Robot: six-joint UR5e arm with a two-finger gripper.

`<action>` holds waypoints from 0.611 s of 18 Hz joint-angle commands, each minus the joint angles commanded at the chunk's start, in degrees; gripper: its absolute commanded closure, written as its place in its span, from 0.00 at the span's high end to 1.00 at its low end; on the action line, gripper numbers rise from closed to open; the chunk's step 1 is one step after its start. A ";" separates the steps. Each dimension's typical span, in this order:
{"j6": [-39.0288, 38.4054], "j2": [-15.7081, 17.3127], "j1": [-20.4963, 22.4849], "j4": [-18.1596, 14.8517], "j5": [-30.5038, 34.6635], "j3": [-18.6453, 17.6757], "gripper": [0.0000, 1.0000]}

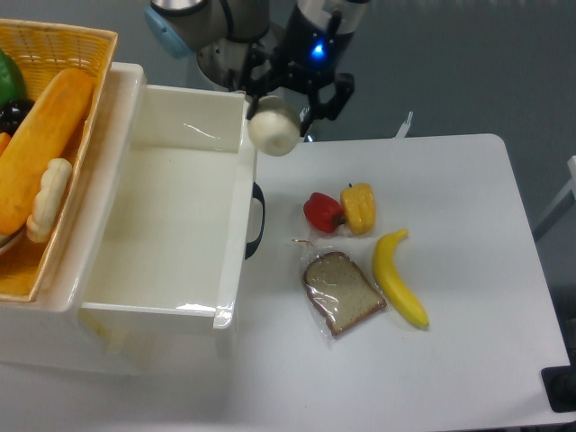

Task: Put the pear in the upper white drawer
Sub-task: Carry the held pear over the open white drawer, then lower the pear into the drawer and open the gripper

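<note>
The pale cream pear (274,129) hangs in my gripper (286,106), which is shut on it from above. It is held in the air just past the right front rim of the upper white drawer (232,279), close to the drawer's far right corner. The drawer is pulled open, its inside is bare, and its black curved handle (256,220) faces the table. The gripper's fingertips are partly hidden behind the pear.
A woven yellow basket (85,40) with bread and other food stands on the cabinet top at the left. On the white table (468,360) lie a red pepper (321,211), a yellow pepper (359,207), a banana (399,279) and a wrapped bread slice (342,292).
</note>
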 joint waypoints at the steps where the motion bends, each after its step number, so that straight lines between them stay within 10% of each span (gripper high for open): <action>1: -0.79 -0.09 -0.70 0.00 0.00 -0.09 0.57; 11: -4.49 -1.84 -6.51 4.39 -1.41 -0.27 0.68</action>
